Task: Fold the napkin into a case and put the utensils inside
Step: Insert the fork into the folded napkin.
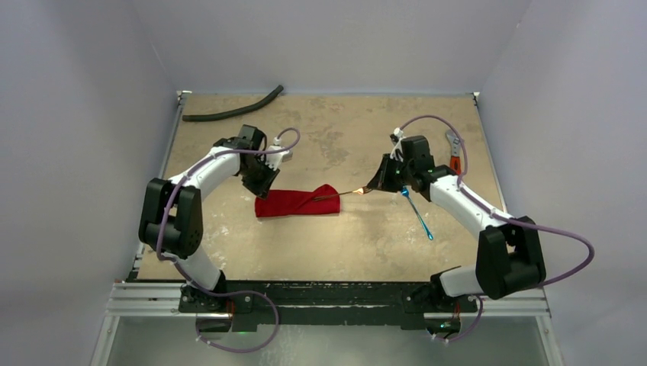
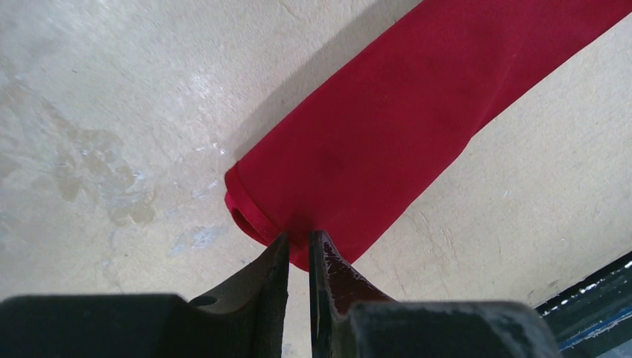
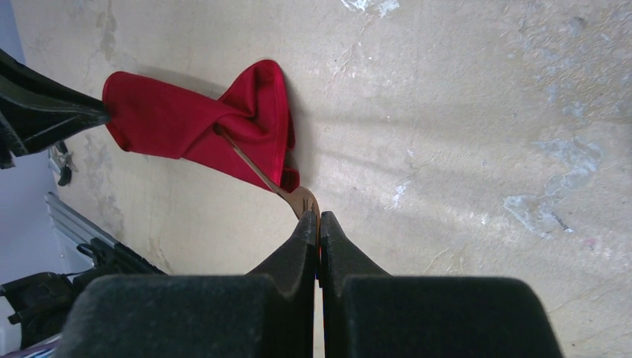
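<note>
No text, label, brand, number or sign can be read in any view; nothing legible is shown.

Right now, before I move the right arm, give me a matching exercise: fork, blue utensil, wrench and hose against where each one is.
Things:
1. fork
2. blue utensil
3. wrench
4. hose

Places:
A. far left corner of the table
B. lying loose, right of the case
C. pinched in the right gripper, other end inside the case
D. by the far right edge of the table

Pairs: 1-C; 2-B; 3-D; 4-A
</note>
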Controlling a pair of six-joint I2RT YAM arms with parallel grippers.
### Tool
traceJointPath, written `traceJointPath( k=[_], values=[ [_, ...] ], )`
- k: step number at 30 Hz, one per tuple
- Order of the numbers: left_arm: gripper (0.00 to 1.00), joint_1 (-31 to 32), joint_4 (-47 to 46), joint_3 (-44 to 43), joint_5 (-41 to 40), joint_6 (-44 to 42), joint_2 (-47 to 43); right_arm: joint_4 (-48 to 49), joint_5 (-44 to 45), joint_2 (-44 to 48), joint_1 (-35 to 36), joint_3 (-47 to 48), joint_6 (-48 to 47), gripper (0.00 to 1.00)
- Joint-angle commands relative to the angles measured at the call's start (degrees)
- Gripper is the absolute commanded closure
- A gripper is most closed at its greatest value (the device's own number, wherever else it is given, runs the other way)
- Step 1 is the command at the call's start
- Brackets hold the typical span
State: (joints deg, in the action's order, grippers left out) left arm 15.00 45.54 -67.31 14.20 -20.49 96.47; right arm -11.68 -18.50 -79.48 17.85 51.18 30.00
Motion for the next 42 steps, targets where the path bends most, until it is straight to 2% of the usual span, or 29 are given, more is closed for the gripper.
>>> traceJointPath(
  k=[1,12,29,42],
  values=[
    [0.86,-0.23,-2.77,3.01,0.04,0.29,-1.78,2.68,1.13,-0.30,1.36,-0.70,2.70,1.00],
    [0.90,-0.29,-4.67,7.17,0.01,-1.24,-2.77,7.55,0.82,-2.12,6.52,-2.31,7.65,1.00],
    [0.97,-0.40,-4.35,6.85,1.07,-3.56,-2.28,18.92,1.85,-11.13,12.39,-1.94,13.64,1.00],
    [1.00,-0.41,-2.81,6.24,1.96,-4.84,-1.11,19.57,4.13,-15.65,14.97,0.21,13.65,1.00]
  ],
)
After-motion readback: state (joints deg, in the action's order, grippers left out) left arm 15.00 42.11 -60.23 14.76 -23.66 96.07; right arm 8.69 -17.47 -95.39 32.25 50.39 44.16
